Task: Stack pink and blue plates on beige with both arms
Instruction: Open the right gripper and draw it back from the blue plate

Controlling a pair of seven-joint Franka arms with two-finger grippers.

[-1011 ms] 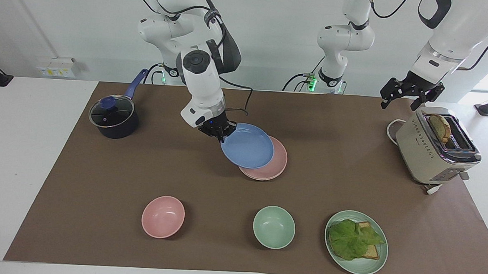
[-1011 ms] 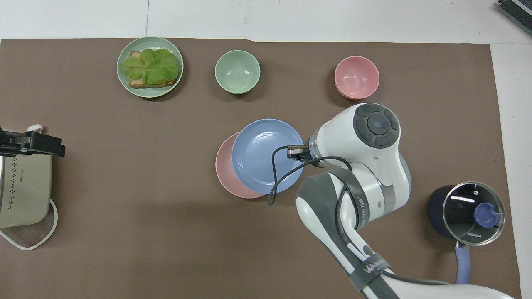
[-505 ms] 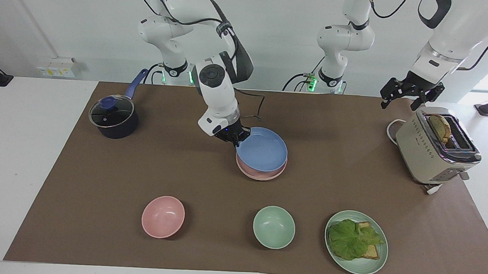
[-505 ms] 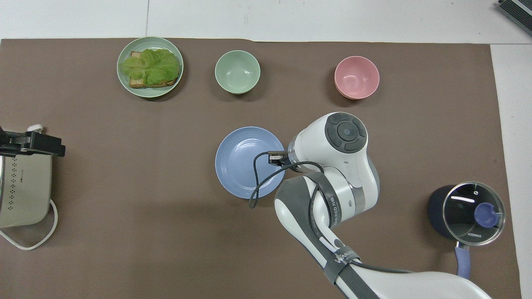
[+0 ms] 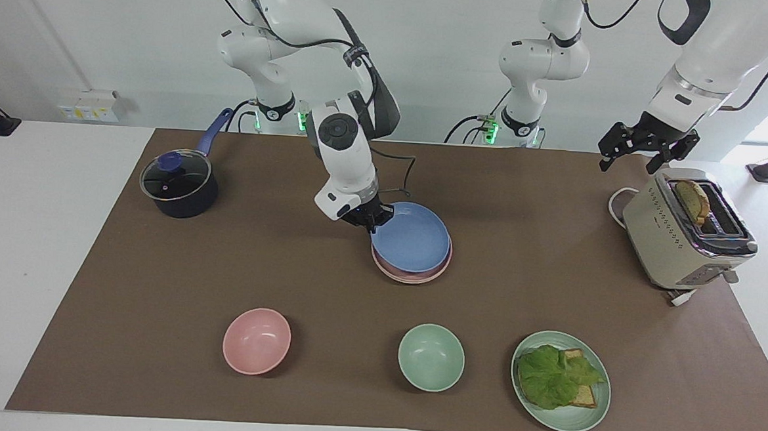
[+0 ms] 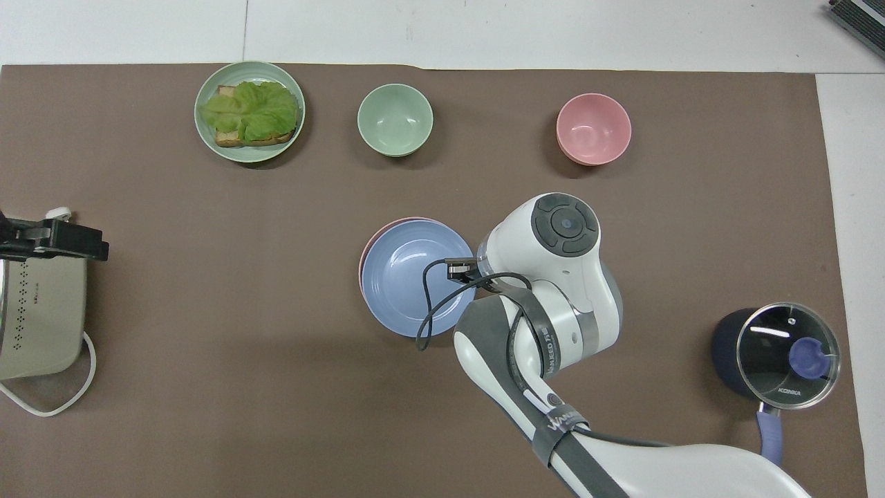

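Over the last second the blue plate [image 5: 411, 236] has travelled from hanging off-centre over the pink plate [image 5: 414, 274] to sitting almost squarely above it, carried by the right gripper [image 5: 365, 218], whose fingers are pinched on the blue plate's rim at the side toward the right arm's end of the table. In the facing view only a pink crescent shows under the blue plate, and whether the beige plate lies beneath the pink one cannot be told. The blue plate looks lowered onto or just above the stack, so release seems the remaining step. The left gripper [image 5: 647, 147] waits, fingers spread, in the air by the toaster [image 5: 685, 231], which holds a slice of bread [image 5: 694, 199]. The pot [image 5: 178, 185] wears its glass lid.

From overhead, the blue plate [image 6: 417, 277] covers the pink plate [image 6: 365, 250] save a thin edge; the right arm hides its own gripper. Farther from the robots, the green plate [image 6: 207, 135] carries toast under lettuce [image 6: 250, 114], while the green bowl [image 6: 395, 119] and pink bowl [image 6: 593, 128] are empty.
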